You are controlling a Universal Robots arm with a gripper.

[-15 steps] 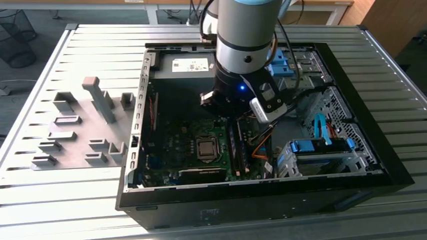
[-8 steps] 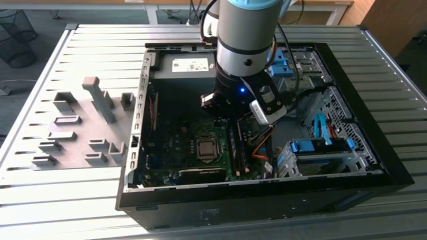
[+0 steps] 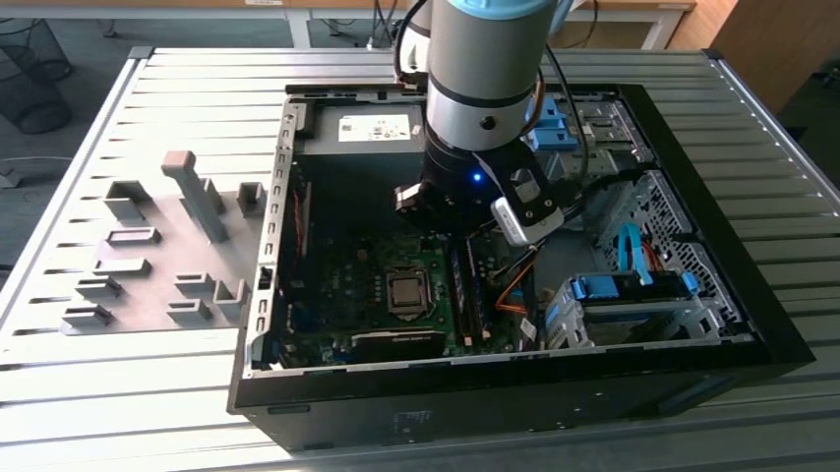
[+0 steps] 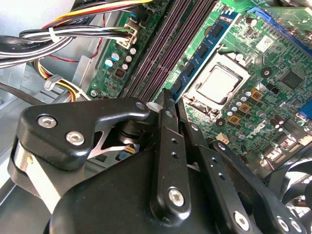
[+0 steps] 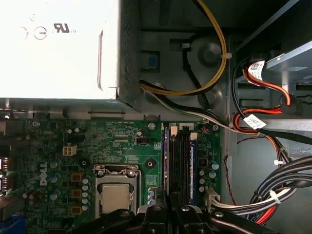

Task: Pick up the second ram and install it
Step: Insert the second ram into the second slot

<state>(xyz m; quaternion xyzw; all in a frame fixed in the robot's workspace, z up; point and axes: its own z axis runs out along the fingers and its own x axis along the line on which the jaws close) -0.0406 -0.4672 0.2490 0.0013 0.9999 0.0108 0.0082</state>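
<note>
Pincer (image 4: 171,100) nearly shut, looks clamped on near end of ram (image 4: 207,46). Ram runs straight ahead from tips, long axis parallel to memory slots (image 5: 178,165), just beside processor (image 4: 219,83). Seated or not: cannot tell.

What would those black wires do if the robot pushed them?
They are probably floppy: the wires hang in loose curves, so they would likely bend aside and not resist much. A white tie bundles them, so they would probably shift together. They look thin, so likely light.
</note>
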